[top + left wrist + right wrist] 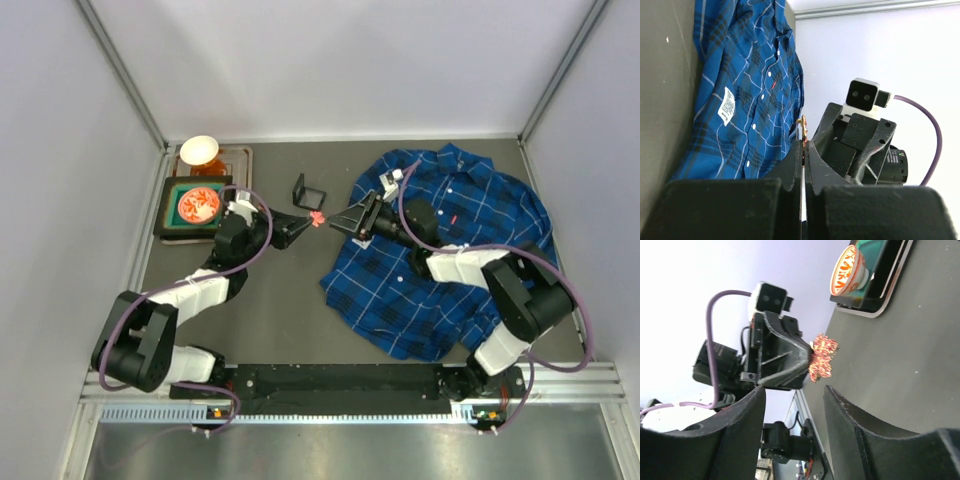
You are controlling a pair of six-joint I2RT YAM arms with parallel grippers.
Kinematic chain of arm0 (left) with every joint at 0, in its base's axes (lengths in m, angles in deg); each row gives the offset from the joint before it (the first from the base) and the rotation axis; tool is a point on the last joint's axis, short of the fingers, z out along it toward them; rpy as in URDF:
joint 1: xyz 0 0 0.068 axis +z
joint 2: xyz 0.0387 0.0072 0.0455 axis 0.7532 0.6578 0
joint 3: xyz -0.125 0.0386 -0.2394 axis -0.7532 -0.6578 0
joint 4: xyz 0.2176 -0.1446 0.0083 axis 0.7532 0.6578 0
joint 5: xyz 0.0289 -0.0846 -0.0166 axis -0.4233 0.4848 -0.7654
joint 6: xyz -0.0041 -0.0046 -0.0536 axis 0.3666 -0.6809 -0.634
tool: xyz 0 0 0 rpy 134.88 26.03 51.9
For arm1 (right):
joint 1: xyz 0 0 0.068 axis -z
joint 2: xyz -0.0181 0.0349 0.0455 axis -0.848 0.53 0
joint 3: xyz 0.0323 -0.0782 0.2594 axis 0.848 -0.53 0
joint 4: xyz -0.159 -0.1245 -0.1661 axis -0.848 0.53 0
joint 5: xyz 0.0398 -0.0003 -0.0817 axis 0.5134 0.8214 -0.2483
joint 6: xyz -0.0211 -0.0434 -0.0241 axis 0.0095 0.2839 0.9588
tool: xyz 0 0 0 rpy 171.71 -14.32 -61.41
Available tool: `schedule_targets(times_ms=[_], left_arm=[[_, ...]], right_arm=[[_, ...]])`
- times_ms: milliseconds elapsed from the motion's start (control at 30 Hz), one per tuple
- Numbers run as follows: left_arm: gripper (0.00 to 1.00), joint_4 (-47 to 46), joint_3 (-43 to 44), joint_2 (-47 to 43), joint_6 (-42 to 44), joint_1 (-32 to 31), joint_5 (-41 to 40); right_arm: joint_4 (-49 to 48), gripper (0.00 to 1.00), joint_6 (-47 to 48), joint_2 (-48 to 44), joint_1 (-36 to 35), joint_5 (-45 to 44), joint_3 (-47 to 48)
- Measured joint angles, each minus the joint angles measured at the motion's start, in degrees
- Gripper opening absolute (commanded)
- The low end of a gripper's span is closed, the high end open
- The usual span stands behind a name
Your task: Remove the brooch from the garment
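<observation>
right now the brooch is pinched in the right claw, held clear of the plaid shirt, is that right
Wrong claw: the brooch is pinched in the left claw, held clear of the plaid shirt. The right wrist view shows it at the left claw's tips, with the right claw open nearby.

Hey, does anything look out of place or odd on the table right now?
Only mildly. The brooch sits off the shirt, pinched in the shut left pincer above the table, with the open right pincer facing it. The shirt lies rumpled and skewed rather than flat. Nothing looks spilled or damaged.
</observation>
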Motion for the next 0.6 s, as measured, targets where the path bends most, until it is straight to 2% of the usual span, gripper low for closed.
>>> schedule_targets(times_ms=[167,467,600], left_arm=[[0.00,-3.34,-1.88,1.64,-3.15,0.04,0.57],[0.00,-5.33,-2.36,1.77,-4.09,0.35,1.20],[0.00,-6.01,-2.36,2.29,-4.09,0.37,1.86]], right_arm=[[-3.89,0.44,-2.58,3.19,0.00,1.01,0.92],[-3.80,0.44,-2.86,4.59,0.00,1.09,1.57],[-3.37,0.40,-2.29,4.63,0.00,1.09,2.05]])
